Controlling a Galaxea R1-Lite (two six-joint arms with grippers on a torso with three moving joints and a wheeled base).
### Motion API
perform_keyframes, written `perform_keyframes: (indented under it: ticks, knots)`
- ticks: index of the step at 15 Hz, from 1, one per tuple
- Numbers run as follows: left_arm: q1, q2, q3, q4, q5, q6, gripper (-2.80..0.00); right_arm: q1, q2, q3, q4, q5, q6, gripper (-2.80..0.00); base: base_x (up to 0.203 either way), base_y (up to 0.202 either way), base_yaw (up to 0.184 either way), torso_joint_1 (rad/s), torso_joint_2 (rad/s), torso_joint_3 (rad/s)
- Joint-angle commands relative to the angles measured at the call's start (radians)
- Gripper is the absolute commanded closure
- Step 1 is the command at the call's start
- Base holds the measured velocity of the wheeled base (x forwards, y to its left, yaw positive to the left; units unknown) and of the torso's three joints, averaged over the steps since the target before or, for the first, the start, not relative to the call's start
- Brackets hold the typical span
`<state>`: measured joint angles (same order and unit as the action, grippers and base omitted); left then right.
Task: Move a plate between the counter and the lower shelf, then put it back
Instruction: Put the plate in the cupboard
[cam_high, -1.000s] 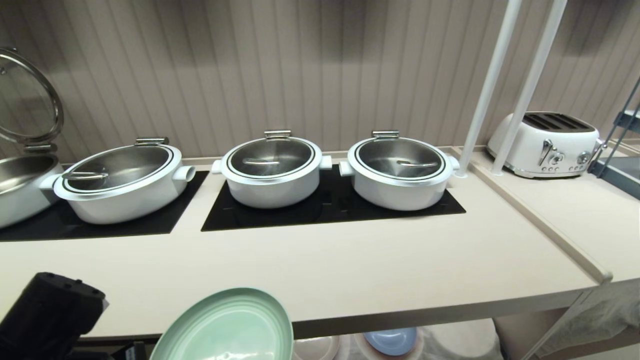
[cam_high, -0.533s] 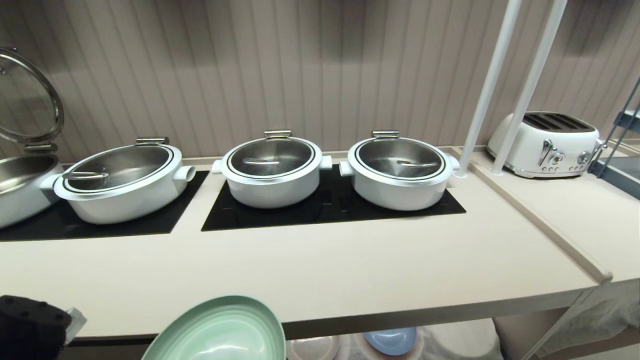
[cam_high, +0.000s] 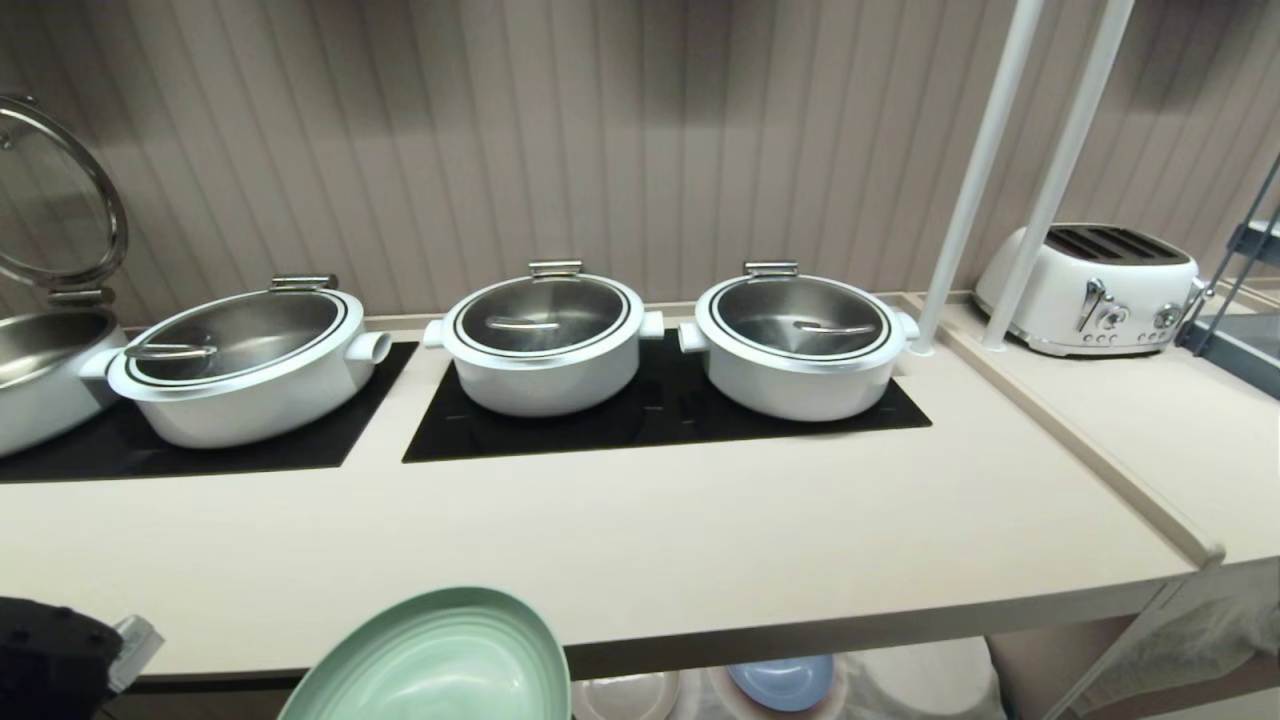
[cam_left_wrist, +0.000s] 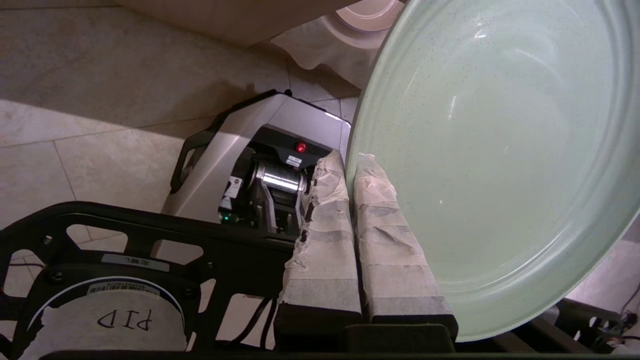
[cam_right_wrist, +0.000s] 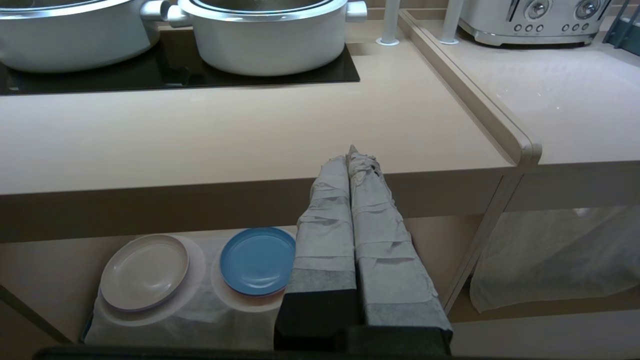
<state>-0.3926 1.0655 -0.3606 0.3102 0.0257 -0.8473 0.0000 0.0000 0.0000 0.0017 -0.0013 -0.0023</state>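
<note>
The mint-green plate (cam_high: 430, 660) hangs tilted in front of the counter (cam_high: 700, 540), its top edge just over the counter's front lip. My left gripper (cam_left_wrist: 350, 160) is shut on the plate (cam_left_wrist: 490, 150), its taped fingers pinching the rim. Only the left arm's black housing (cam_high: 50, 655) shows in the head view, at the lower left. My right gripper (cam_right_wrist: 351, 155) is shut and empty, parked in front of the counter edge above the lower shelf (cam_right_wrist: 45, 270). A white cloth (cam_right_wrist: 200, 320) is draped over that shelf.
A blue plate (cam_right_wrist: 257, 260) and a cream plate (cam_right_wrist: 144, 272) lie on the cloth. Three lidded white pots (cam_high: 545, 345) stand on black cooktop panels. A toaster (cam_high: 1095, 290) sits on the adjoining slab behind two white poles (cam_high: 975, 180). My base (cam_left_wrist: 260, 155) is below the plate.
The left arm has shifted a little, and the plate it holds has stayed in about the same place in front of the counter edge. The right arm has not moved.
</note>
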Motion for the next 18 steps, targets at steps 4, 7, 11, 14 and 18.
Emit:
perform_keyframes:
  ticks: [4, 7, 11, 14, 18]
  knots:
    - [0.000, -0.001, -0.018, 0.000, 0.000, 0.022, 0.00, 0.000, 0.000, 0.000, 0.000, 0.000, 0.000, 0.00, 0.000, 0.000, 0.000, 0.000, 0.00, 0.000]
    - [0.001, 0.001, -0.035, -0.003, -0.020, 0.022, 0.00, 0.000, 0.000, 0.000, 0.000, 0.000, 0.001, 0.00, 0.000, 0.000, 0.000, 0.000, 0.00, 0.000]
    - [0.001, -0.026, -0.033, 0.000, -0.021, 0.022, 0.00, 0.000, 0.000, 0.000, 0.000, 0.000, -0.001, 0.00, 0.000, 0.000, 0.000, 0.000, 0.00, 0.000]
    - [0.000, -0.039, -0.037, 0.000, -0.044, 0.022, 0.00, 0.000, 0.000, 0.000, 0.000, 0.001, -0.001, 0.00, 0.000, 0.000, 0.000, 0.000, 0.00, 0.000]
    - [-0.005, -0.038, -0.052, -0.003, -0.064, 0.024, 0.00, 0.000, 0.000, 0.000, 0.000, 0.000, -0.001, 0.00, 0.000, 0.000, 0.000, 0.000, 0.00, 0.000]
